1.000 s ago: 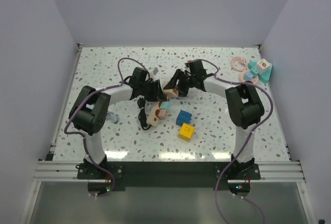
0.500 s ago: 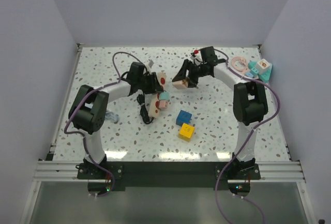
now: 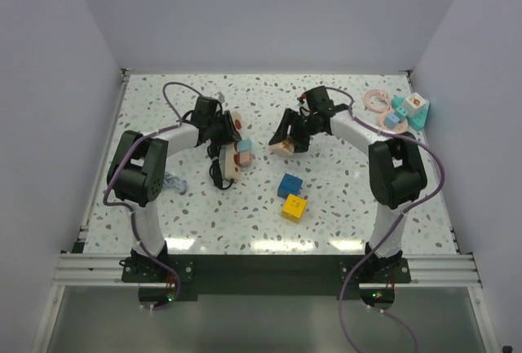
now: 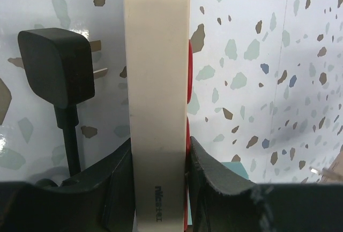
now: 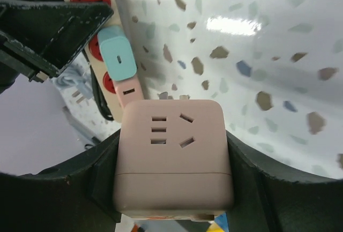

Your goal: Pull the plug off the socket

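Speckled tabletop [image 3: 342,206] between pale walls [image 3: 49,84]; left jaws tight around the socket [image 4: 158,82], right jaws around a pink cube [image 5: 171,151].

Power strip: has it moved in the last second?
Yes. The strip has shifted left and farther back, away from the unmoved blue cube.

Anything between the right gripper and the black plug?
Yes: the socket strip, clamped in the left gripper, lies between the right gripper and the plug; the right gripper holds a pink adapter cube.
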